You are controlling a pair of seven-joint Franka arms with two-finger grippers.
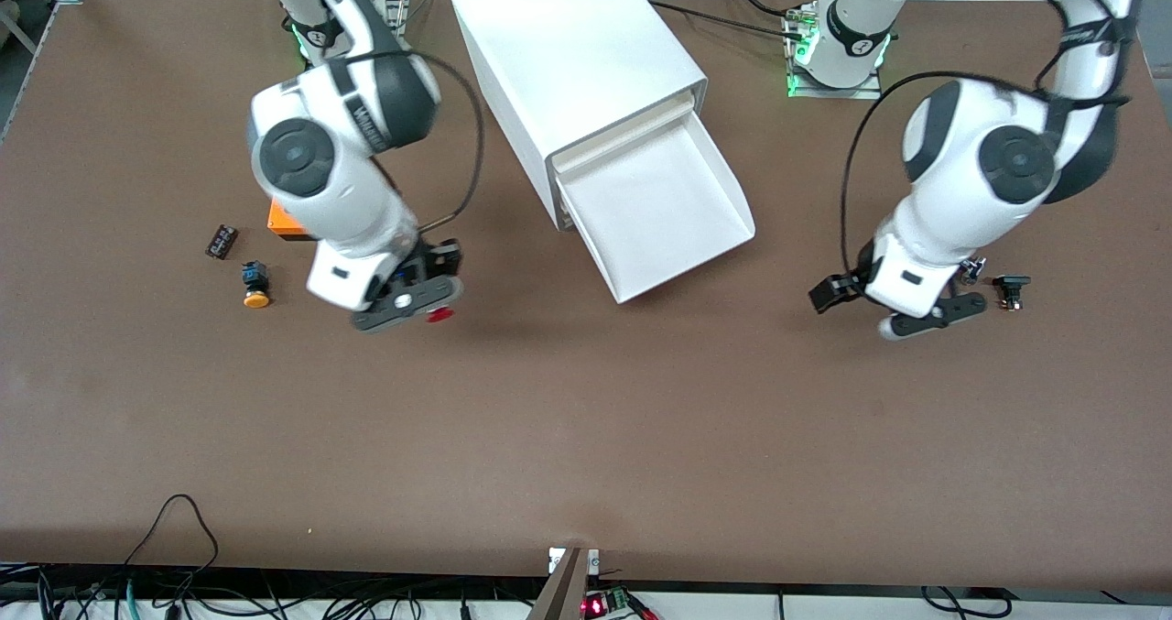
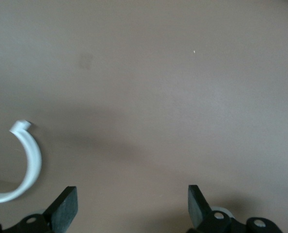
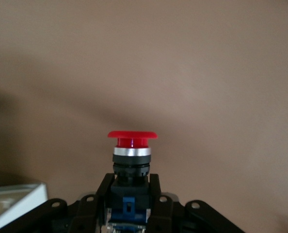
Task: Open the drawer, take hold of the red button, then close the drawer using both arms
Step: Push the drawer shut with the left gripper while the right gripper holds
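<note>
A white cabinet (image 1: 577,80) stands between the two arms, its lowest drawer (image 1: 659,212) pulled out. The right gripper (image 1: 423,301) hangs over bare table toward the right arm's end, fingers clamped on the red button (image 3: 132,145) (cap sticking out past the fingertips). The left gripper (image 1: 902,309), over the table at the left arm's end, has fingers (image 2: 64,206) spread wide, holding nothing. Beside the right gripper lies a yellow button (image 1: 255,286).

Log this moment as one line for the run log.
drawer: open | button: held in right end effector, over table | left end effector: open, over table, moving | next: close drawer
</note>
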